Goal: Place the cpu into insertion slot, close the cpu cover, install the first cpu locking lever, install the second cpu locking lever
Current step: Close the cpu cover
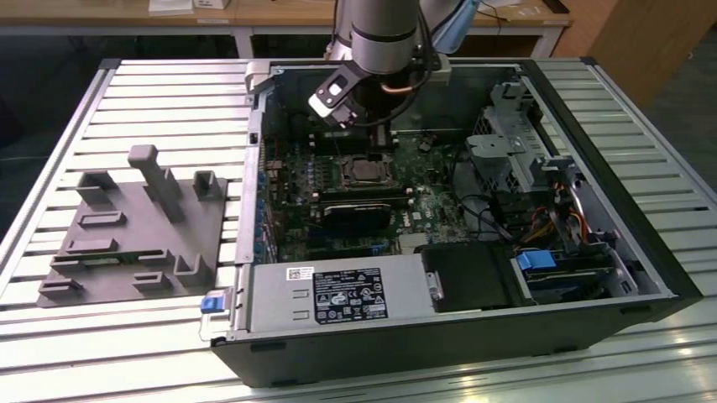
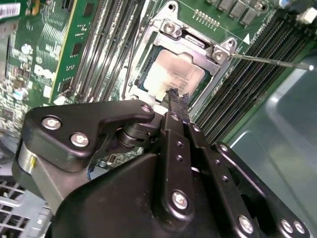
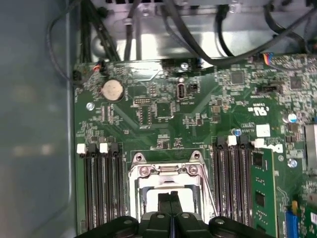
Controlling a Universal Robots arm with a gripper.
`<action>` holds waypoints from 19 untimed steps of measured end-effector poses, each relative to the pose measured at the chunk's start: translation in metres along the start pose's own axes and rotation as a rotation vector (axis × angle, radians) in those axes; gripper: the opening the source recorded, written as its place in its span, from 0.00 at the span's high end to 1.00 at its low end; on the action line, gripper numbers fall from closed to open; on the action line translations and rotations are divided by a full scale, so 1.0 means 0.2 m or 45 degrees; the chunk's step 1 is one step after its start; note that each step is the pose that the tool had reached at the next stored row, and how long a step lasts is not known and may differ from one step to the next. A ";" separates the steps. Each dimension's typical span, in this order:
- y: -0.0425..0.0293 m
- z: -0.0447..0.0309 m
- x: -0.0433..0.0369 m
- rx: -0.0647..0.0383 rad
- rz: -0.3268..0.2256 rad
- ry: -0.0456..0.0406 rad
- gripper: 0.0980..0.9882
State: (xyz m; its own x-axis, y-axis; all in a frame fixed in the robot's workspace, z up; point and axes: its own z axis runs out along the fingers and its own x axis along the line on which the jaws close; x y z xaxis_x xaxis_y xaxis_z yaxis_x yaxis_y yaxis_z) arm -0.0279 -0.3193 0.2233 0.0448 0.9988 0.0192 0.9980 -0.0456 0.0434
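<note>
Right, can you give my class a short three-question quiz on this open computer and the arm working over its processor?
1. True or false: the cpu shows through the window of the cpu cover.
2. The gripper is: A) wide open; B) shut; C) shut on a cable.
3. Fill in: the grey fixture lies outside the computer case, at the exterior view's ____.
Key: 1 true; 2 B; 3 left.

A slatted metal tabletop [image 1: 67, 117] spreads across the frame, light glaring off its slats at lower right. A wooden desk [image 1: 280, 13] on white legs runs along the top edge. A wooden panel [image 1: 639, 34] stands upper right, with dark floor [image 1: 694, 109] below it.
</note>
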 end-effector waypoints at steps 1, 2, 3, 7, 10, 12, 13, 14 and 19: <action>0.000 0.000 0.000 0.000 -0.023 0.001 1.00; 0.000 0.000 0.000 0.001 -0.046 0.001 1.00; 0.000 0.001 0.000 0.001 -0.069 0.002 1.00; 0.000 0.001 0.000 0.003 -0.163 0.003 1.00; 0.000 0.002 0.000 0.004 -0.230 0.002 1.00; 0.000 0.002 0.000 0.005 -0.276 0.002 1.00; 0.000 0.002 0.000 0.006 -0.299 0.001 1.00; 0.000 0.002 0.000 0.006 -0.321 0.001 1.00; 0.000 0.003 0.000 0.008 -0.437 0.001 1.00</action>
State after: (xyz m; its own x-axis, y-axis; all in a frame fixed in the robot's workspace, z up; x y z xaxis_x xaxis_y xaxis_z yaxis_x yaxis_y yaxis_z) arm -0.0279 -0.3193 0.2227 -0.2941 0.9558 0.0055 0.9550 0.2936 0.0414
